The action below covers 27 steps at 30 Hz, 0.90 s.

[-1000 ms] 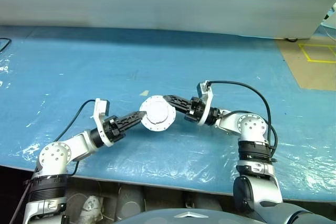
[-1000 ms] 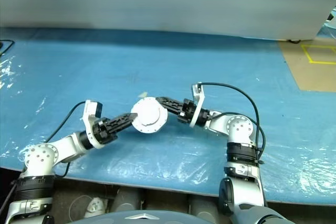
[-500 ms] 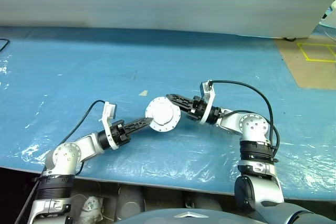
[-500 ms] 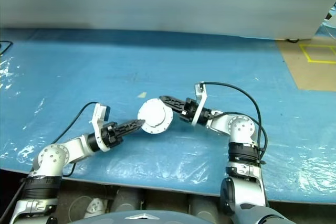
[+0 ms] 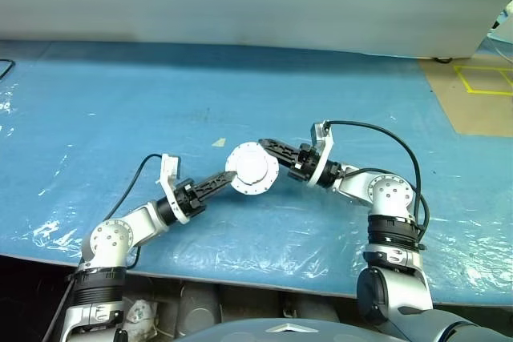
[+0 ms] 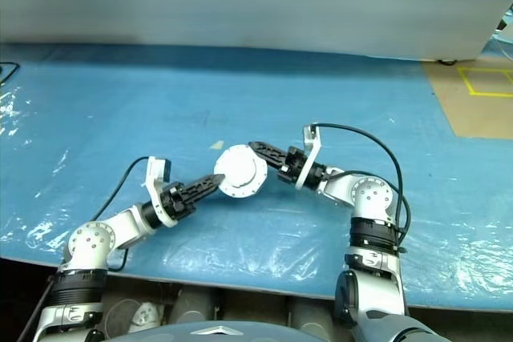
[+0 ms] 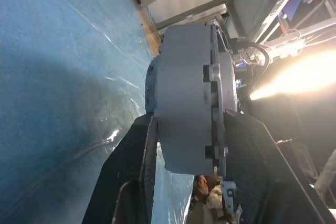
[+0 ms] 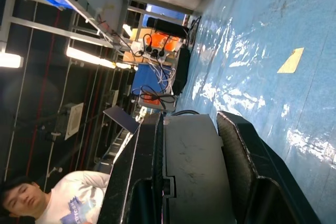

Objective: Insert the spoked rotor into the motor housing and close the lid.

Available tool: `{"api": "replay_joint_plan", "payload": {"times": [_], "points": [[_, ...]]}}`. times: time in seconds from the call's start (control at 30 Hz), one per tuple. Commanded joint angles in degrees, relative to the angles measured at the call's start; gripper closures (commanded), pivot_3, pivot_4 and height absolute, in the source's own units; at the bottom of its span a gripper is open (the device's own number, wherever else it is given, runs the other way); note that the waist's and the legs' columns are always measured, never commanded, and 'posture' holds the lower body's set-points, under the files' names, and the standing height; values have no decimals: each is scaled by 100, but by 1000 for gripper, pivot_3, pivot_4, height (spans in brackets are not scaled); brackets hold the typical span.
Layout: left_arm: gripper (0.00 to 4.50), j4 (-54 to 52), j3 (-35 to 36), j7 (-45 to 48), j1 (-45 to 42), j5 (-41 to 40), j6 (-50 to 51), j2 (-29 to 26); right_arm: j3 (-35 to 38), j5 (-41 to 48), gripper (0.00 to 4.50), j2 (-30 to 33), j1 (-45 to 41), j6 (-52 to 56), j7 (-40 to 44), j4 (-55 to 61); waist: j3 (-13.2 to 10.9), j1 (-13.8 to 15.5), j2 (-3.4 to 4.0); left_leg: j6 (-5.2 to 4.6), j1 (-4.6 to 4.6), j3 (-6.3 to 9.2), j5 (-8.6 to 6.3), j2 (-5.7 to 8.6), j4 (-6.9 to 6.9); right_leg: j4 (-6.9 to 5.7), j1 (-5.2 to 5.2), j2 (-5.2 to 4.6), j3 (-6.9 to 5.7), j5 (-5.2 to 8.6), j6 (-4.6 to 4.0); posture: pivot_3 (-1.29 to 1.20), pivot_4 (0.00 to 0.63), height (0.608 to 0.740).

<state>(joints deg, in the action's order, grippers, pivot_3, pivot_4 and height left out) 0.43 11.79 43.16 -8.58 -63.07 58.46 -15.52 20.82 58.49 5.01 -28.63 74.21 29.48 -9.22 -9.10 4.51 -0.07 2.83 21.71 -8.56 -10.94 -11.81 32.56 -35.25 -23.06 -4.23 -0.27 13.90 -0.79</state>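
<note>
Left eye view: assy held up over blue table (image 5: 96, 94), both arms on it. L to R: left gripper (image 5: 226, 179) clamps motor housing (image 5: 252, 170) across its thickness; left wrist view has both fingers (image 7: 131, 182) pressed on the drum's faces. Right gripper (image 5: 271, 146) grips the same drum from the other side, fingers (image 8: 239, 156) starting to open.

Step, my read: lid (image 7: 219, 103) looks already seated; closing stage, prob. final press or check. Next move is the right gripper letting go.

Hidden: spoked rotor, presumably inside. Seam gap hard to judge. Person (image 8: 37, 203) at edge of right wrist view.
</note>
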Motion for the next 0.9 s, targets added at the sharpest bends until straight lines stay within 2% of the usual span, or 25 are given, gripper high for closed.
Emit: {"api": "replay_joint_plan", "payload": {"times": [0.03, 0.07, 0.23, 0.27, 0.77, 0.9], "points": [[2867, -181, -118, -257, -41, 108, -40, 113, -101, 674, 2564, -241, -271, 224, 277, 313, 0, -2, 0, 0, 0, 0, 0, 0, 0, 0, 0, 0, 0, 0, 0, 0, 150, 740], [2867, -194, -119, -264, -35, 111, -42, 132, -90, 720, 2326, -240, -276, 241, 292, 339, 0, -6, 0, 0, -1, 0, 0, -1, -1, 0, 0, 0, 0, 0, 0, 0, 150, 740], [2867, -228, -106, -304, -6, 109, -52, 193, -67, 729, 422, -228, -346, 142, 200, 230, 0, -7, 0, 0, -1, 0, 0, -1, -1, 0, 0, 0, 0, 0, 0, 0, 150, 740], [2867, -237, -107, -301, -2, 105, -52, 196, -53, 727, 178, -234, -358, 130, 185, 193, 0, -6, 0, 0, -1, 0, 0, -1, -1, 0, 0, 0, 0, 0, 0, 0, 150, 740], [2867, -232, 134, -331, -76, -123, -73, 404, 41, 740, 178, -269, -341, 162, 130, 119, 0, -4, 0, 0, 0, 0, 0, 0, -1, 2, 0, 0, 0, 0, 0, 0, 150, 740], [3162, -282, 176, -291, -74, -290, 18, 395, 43, 737, 132, -261, -338, 169, 121, 115, 0, -4, 0, 0, 0, 0, 0, 0, -2, 2, 0, 0, 0, 0, 0, 0, 150, 740]]}}
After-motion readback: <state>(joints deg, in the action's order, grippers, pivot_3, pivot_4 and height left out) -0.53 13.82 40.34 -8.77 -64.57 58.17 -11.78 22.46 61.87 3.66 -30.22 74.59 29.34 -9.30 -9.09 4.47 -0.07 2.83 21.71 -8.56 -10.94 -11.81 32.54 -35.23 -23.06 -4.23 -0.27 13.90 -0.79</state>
